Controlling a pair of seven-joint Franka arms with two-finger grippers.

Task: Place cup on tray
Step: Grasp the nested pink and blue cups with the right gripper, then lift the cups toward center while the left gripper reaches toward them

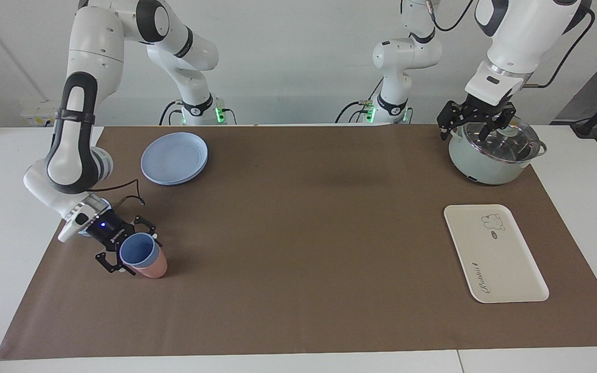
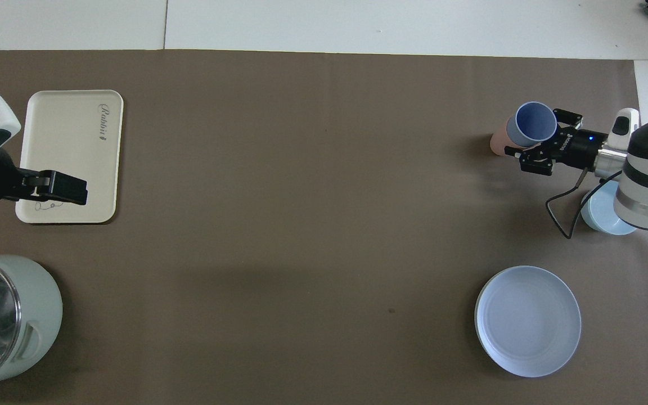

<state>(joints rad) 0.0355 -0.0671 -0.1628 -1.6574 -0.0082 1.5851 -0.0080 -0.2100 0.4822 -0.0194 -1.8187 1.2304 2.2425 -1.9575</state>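
Observation:
The periwinkle-blue cup (image 1: 139,250) sits upright at the right arm's end of the table, its base inside the salmon-pink cup (image 1: 154,267). My right gripper (image 1: 130,248) reaches in low, with a finger on each side of the blue cup but not shut on it. It also shows in the overhead view (image 2: 538,135), with the blue cup (image 2: 535,122) and the pink cup (image 2: 498,142). The cream-white tray (image 1: 511,269) lies bare at the left arm's end (image 2: 71,152). My left gripper (image 1: 477,124) hangs open high over the table.
A pale green pot with a glass lid (image 1: 493,155) stands nearer to the robots than the tray. Stacked round blue plates (image 1: 174,158) lie near the right arm's base. A light-blue bowl (image 2: 605,216) sits under the right arm's wrist.

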